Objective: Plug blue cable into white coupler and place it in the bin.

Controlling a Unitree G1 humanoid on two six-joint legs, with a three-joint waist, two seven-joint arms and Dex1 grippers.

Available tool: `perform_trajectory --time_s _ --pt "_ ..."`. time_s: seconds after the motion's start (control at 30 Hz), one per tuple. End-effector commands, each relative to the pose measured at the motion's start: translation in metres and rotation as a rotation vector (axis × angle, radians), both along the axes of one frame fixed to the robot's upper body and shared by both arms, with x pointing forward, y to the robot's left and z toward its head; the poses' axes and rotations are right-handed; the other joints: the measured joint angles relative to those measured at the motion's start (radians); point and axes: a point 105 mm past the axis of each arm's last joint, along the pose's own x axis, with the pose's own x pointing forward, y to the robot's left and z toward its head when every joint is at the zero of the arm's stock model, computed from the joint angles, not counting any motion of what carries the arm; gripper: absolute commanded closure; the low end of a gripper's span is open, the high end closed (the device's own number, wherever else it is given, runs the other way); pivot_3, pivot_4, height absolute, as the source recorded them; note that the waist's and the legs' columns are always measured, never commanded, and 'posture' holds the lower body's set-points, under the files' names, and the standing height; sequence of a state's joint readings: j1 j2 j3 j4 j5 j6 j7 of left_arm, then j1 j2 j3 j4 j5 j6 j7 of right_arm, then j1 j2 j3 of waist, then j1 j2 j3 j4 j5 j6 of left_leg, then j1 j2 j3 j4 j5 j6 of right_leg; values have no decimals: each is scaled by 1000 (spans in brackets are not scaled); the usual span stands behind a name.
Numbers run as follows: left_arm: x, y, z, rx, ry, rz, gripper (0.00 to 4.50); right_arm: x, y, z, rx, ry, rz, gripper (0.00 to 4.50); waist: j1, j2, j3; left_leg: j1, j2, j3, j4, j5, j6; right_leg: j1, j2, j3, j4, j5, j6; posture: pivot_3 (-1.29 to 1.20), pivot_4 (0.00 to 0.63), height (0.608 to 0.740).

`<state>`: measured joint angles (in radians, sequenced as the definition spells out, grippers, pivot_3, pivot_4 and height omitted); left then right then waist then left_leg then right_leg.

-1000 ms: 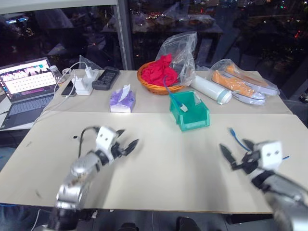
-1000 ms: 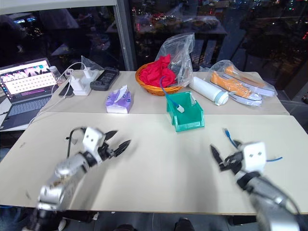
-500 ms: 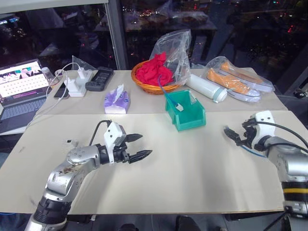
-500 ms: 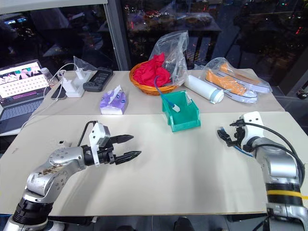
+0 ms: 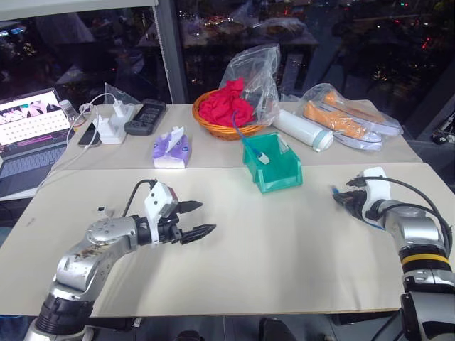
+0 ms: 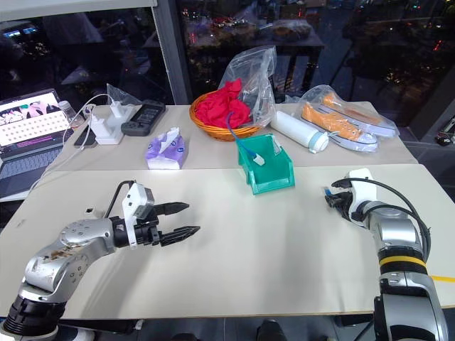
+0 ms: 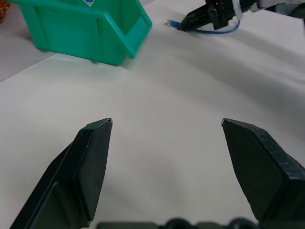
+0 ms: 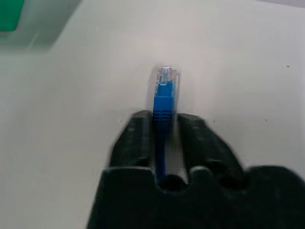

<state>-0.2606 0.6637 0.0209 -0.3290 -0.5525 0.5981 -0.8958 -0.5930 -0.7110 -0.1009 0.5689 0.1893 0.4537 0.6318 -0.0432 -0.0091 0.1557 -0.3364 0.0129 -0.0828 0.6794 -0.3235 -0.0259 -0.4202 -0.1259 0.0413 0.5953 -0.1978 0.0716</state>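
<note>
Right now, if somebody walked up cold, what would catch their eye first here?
Probably the right gripper at the table's right edge, shut on the blue cable, clear plug poking out past its fingers. Next, the green bin mid-table, and the left gripper open over bare tabletop.

No legible text, label, brand, number or sign is being shown on any item. A grid of coloured tiles is being displayed on the laptop screen (image 5: pixel 28 121) at the far left of the table, but no characters can be made out there. A small mark is being carried on the inside wall of the bin (image 7: pixel 88 4), cut off at the frame edge and unreadable. The dark keyed device (image 5: pixel 144 115) beside the white adapters is being presented with keys whose markings are too small to be read.
</note>
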Motion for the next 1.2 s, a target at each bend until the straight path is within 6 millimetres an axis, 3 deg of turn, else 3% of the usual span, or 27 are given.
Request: perform_trajectory --time_s 0.03,0.13,0.3,0.4,0.53,0.63,0.77,0.8,0.87,0.97,1.07,1.2 --pt "2 -3 18 -24 -59 -58 561 -11 14 9 -104 0 161 4499 1 0 0 0 0 0 0 0 0 0 0 0 0 0 0 0 150 740" --pt "5 -10 22 -30 -69 -99 561 -39 55 27 -173 25 450 4499 1 0 0 -1 0 0 0 0 0 -1 0 0 0 0 0 0 150 740" --pt "1 -23 24 -40 -61 -194 561 -80 119 38 -258 25 824 4499 -8 0 1 0 0 0 0 -1 1 -1 0 0 0 0 0 0 150 740" --pt "-3 -31 17 26 -54 -271 561 -98 161 30 -300 24 1020 4499 -3 -1 1 0 0 0 0 -1 1 -1 0 0 0 0 0 0 150 740" --pt "-4 -37 3 145 -97 -349 561 -106 193 13 -316 48 1143 4499 0 -2 2 0 0 -1 1 0 0 -1 0 0 1 0 0 0 150 740" --pt "-10 -43 -8 228 -150 -411 561 -113 198 -8 -390 103 1225 4499 8 -2 2 -1 0 -1 1 0 -1 -2 0 0 0 0 0 0 150 740" --pt "-14 -47 -15 252 -166 -453 561 -108 194 -10 -438 98 1231 4499 10 -3 3 -2 0 0 1 3 -5 -2 0 0 0 0 0 0 150 740" --pt "-14 -48 -18 265 -170 -465 561 -106 193 -6 -435 91 1224 3532 10 -3 3 -2 0 0 1 2 -5 -2 0 0 0 0 1 0 150 740" --pt "-13 -49 -25 303 -182 -473 561 -103 189 3 -449 78 1210 2998 10 -3 3 -2 0 0 1 2 -4 -2 0 0 0 0 0 0 150 740" --pt "-3 -53 -33 337 -211 -434 561 -97 189 34 -367 21 1140 1936 11 -3 3 -2 0 0 1 0 0 -2 0 0 0 0 0 0 150 740" --pt "1 -63 -40 311 -167 -391 561 -104 186 62 -234 -11 1052 936 20 -3 3 -1 0 -1 1 0 0 -2 0 0 0 0 0 0 150 740" --pt "-1 -78 -49 279 -109 -393 561 -129 183 73 -74 10 964 936 31 -3 3 -2 0 -1 1 -1 1 -1 0 -1 3 0 0 0 150 740"
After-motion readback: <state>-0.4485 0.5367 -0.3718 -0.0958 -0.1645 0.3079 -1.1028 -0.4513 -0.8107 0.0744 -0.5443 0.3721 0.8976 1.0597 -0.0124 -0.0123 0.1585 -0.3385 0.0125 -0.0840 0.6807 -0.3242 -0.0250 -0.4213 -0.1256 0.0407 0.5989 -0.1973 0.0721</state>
